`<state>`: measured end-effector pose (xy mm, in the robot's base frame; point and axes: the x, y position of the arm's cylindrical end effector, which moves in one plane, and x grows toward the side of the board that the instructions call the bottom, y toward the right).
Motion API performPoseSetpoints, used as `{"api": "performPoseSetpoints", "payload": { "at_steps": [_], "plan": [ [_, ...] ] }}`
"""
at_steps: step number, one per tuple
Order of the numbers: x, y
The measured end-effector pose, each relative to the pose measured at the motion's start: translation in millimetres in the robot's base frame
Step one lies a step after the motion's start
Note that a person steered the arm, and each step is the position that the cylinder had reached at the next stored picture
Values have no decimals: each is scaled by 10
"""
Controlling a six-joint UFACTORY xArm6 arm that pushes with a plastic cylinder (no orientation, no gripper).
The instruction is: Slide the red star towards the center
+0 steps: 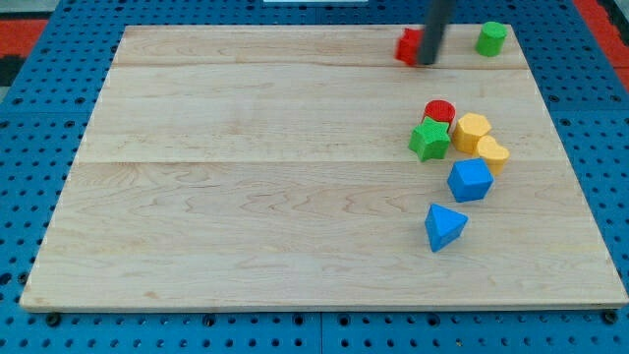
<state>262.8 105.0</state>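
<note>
The red star (406, 45) lies near the board's top edge, right of the middle, and is partly hidden by my rod. My tip (428, 62) is moving beside the star's right side. A green block (491, 38) sits further right along the same top edge, apart from the tip.
A cluster sits at the view's right: a red cylinder (439, 111), a green star (429, 140), two yellow blocks (472, 131) (492, 153), a blue cube-like block (470, 181) and a blue triangular block (444, 227). The wooden board (246, 177) lies on a blue pegboard.
</note>
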Motion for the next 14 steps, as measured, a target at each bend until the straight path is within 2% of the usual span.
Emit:
{"api": "performPoseSetpoints", "payload": {
  "at_steps": [1,2,3,4,5,6,7,9,10,11,12,14],
  "plan": [
    [24,-69],
    [-30,501],
    [-267,689],
    [-690,240],
    [-542,-358],
    [-37,-449],
    [1,-603],
    [-565,-534],
    [-399,315],
    [-121,25],
    [-145,-295],
    [922,-378]
  ]
}}
